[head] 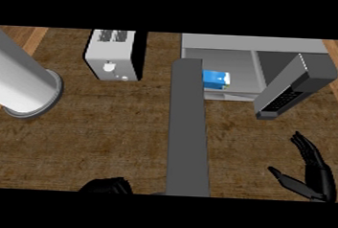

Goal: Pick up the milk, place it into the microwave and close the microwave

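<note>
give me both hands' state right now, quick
Left hand: only partly in view at the lower edge, cannot tell.
Right hand: open, fingers up, holding nothing.

A single head view looks steeply down on the counter (114,132), fairly close; the microwave (253,47) probably marks its far edge.

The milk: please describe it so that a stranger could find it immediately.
Find the grey microwave at the counter's far right, its door swung open. In its cavity sits the milk, a small carton, the only blue and white thing among grey appliances.
</note>
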Motion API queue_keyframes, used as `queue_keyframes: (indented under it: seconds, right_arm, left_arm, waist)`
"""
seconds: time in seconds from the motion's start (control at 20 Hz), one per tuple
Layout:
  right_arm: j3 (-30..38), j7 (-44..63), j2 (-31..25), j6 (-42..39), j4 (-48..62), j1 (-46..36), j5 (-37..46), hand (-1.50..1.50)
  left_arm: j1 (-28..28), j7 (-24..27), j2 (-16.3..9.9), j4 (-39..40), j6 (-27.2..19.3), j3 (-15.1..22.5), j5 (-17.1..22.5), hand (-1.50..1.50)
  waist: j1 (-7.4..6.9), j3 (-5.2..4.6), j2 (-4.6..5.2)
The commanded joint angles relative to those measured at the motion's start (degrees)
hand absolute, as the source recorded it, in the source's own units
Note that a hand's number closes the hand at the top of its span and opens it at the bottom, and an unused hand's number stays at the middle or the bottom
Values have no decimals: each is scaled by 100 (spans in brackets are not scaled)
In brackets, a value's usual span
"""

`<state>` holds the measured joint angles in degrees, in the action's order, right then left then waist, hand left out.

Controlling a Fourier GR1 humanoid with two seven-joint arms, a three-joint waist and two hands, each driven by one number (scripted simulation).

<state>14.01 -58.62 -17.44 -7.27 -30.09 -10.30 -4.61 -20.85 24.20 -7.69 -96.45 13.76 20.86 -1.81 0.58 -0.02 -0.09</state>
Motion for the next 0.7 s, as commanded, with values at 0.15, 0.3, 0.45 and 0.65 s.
queue_keyframes:
  seconds: [0.15,0.3,0.45,0.65]
  right_arm:
    - [285,-133,-508,-735,-418,577,-456,-150]
    - [310,-383,-672,-1078,-315,785,-512,-150]
    - [381,-456,-884,-1334,-152,820,-594,-150]
    - [281,18,-798,-1263,-486,629,-706,-150]
  left_arm:
    - [815,-161,625,873,-535,144,-497,150]
    - [1349,-409,755,1001,-1334,424,-561,150]
    - [1914,-353,762,1637,-1117,395,-668,150]
    - [2385,-1049,676,2240,-400,815,-1049,150]
  waist:
    - [-31,1,7]
    - [-11,5,14]
    - [-1,8,20]
    - [69,9,25]
